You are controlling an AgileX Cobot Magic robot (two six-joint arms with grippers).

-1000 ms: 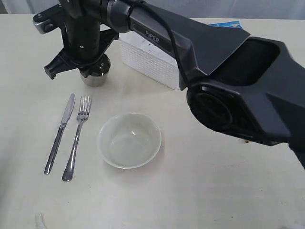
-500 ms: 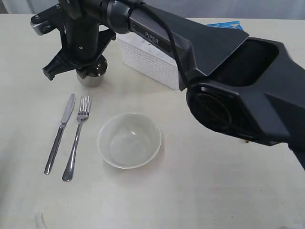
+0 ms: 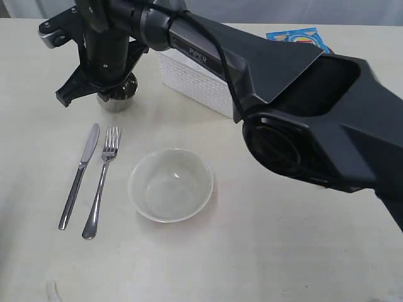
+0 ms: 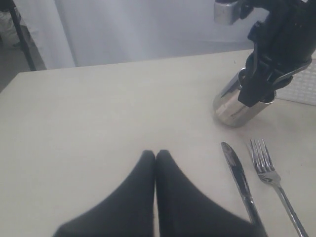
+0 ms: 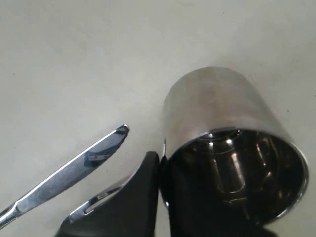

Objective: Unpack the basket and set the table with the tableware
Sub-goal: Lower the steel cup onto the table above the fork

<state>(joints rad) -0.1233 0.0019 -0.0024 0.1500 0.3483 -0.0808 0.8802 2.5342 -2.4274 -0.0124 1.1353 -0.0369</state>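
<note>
My right gripper [image 3: 115,88] is shut on the rim of the small steel cup [image 3: 114,102], with one finger inside it and one outside [image 5: 143,192]. The cup [image 4: 236,106] sits low over the table [image 3: 283,251], beyond the tips of the steel knife [image 3: 79,176] and fork [image 3: 102,182]; whether it touches the table I cannot tell. The pale bowl [image 3: 170,184] lies right of the fork. The white basket [image 3: 195,78] stands behind, mostly hidden by the right arm. My left gripper [image 4: 155,154] is shut and empty above bare table, left of the knife [image 4: 239,175].
A blue snack packet [image 3: 299,36] lies at the far right behind the arm. The big black right arm [image 3: 302,107] reaches across the middle and right of the exterior view, hiding what is under it.
The right gripper has carried the cup a little to the left and farther back. Knife, fork and bowl have not moved.
</note>
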